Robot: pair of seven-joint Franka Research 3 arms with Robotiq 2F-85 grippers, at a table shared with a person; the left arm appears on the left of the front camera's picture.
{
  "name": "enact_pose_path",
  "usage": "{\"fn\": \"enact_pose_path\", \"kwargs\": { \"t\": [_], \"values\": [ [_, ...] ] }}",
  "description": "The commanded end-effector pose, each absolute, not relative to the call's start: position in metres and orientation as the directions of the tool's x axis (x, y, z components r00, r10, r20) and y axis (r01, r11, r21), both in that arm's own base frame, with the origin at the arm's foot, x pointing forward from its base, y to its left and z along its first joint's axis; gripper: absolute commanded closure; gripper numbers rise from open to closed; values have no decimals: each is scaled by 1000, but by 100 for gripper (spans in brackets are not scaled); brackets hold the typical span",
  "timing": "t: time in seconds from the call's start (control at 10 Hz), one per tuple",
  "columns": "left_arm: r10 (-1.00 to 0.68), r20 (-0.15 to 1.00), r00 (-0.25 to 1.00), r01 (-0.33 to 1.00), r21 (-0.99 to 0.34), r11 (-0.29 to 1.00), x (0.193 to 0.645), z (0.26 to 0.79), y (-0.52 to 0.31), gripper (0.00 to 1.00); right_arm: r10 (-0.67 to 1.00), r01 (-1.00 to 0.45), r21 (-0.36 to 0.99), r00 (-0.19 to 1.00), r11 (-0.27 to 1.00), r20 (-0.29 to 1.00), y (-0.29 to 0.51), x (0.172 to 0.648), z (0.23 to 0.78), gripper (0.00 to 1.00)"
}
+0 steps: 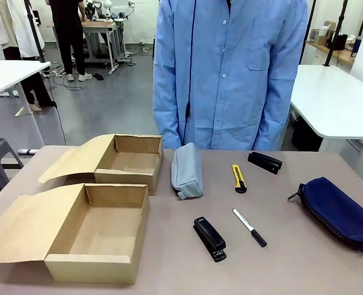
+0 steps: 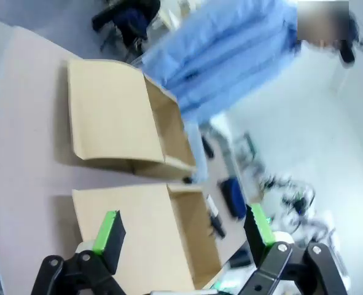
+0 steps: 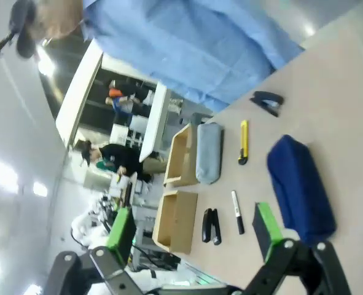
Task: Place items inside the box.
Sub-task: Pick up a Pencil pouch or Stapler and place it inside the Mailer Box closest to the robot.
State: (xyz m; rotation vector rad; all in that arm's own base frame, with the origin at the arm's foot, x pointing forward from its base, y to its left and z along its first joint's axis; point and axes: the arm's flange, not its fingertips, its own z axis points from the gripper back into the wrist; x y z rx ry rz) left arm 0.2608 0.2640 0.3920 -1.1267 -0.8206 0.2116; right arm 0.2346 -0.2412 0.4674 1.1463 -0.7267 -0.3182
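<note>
Front view: all the things lie flat on the tabletop (image 1: pixel 169 264), none in a box yet. Two open brown boxes sit on the left: near box (image 1: pixel 89 267) at 8 o'clock, far box (image 1: pixel 123 179) just behind it at 10. Grey zip pouch (image 1: pixel 187 171) lies in the middle, just beside the far box. Yellow-black knife (image 1: pixel 239 178) is at 1 o'clock, w/ a small black stapler (image 1: pixel 265 162) near it. Black stapler (image 1: pixel 209 238) & white-black marker (image 1: pixel 249 227) lie near each other at 5, not touching. Navy pouch (image 1: pixel 338 212) is at 3, long & soft. A person in a blue shirt (image 1: pixel 230 74) stands at 12.

Left wrist view: left gripper (image 2: pixel 183 224) hangs left of the near box, fingers spread wide, holding nothing.

Right wrist view: right gripper (image 3: pixel 192 215) is up over the navy pouch end of the tabletop, also wide apart & empty. Print on the marker is too small to read.
</note>
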Motion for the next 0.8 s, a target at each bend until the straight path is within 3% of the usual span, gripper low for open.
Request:
{"fn": "enact_pose_path", "kwargs": {
  "t": [0.0,0.1,0.7],
  "values": [
    [789,355,501,230,-934,274,262,371,257,0,-612,-44,874,696,485,374,-196,243,441,0],
    [539,474,697,242,-862,445,261,392,264,0,-578,-129,908,733,400,358,-241,235,467,0],
    [539,474,697,242,-862,445,261,392,264,0,-580,-106,916,744,388,332,-239,234,469,0]
  ]
}}
